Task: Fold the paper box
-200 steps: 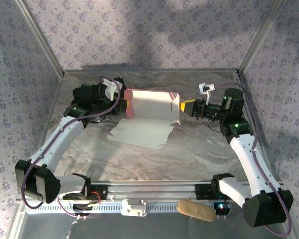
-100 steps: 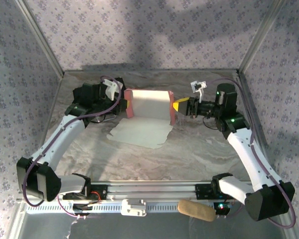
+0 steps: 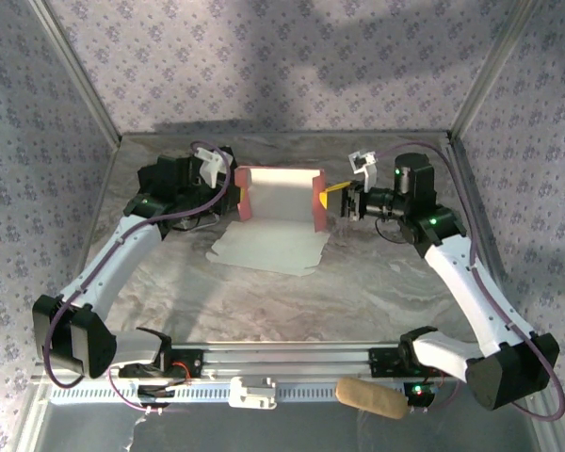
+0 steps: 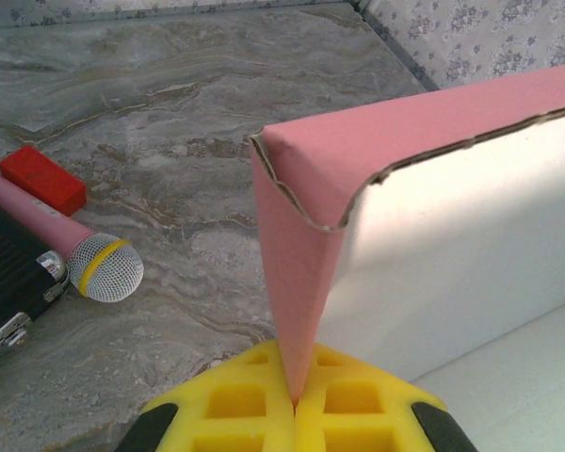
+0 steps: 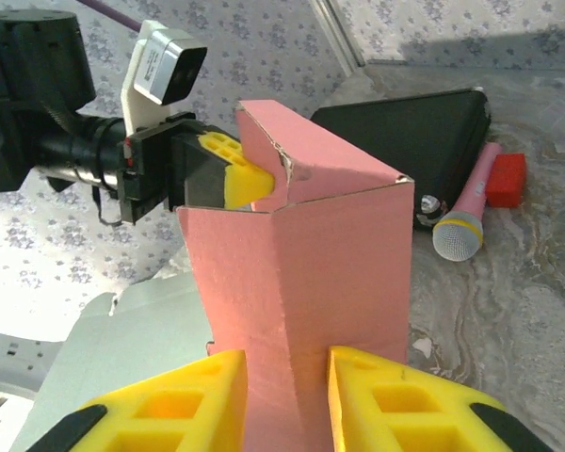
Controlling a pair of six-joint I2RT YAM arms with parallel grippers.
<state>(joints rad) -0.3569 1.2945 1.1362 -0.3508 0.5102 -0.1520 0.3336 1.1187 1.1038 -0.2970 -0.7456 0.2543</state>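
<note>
Main risk: the paper box [image 3: 278, 193] buckles or tears. It's thin card held only by its left end wall. If the hands push inward or pull apart unevenly, the back panel bows instead of creasing on the score lines. The top corner in the left wrist view already looks wavy.

Second risk: slip on the left. The left hand [image 4: 295, 414] has only a narrow edge of that end wall, so a small twist could pull the card free and the wall would flop flat.

Third risk: the right hand [image 5: 287, 395] faces a creased corner rather than a flat wall, so a squeeze could crush the fold the wrong way.

Also, the pink microphone [image 4: 85, 259], red block [image 4: 45, 179] and black case [image 5: 405, 132] sit just beside the left hand (low odds, but a wide swing clips them).

Hands:
- Left: pads pressed together, with a single layer of pink wall pinched between them.
- Right: fingers a gap apart, and the folded pink wall is beyond them, not pinched between them. I read it as not yet gripping.

Box position: upper middle of the top view, between the two hands. The back wall stands up, and the pale flap is held up above the desk [image 3: 377, 292], running toward frame centre.
</note>
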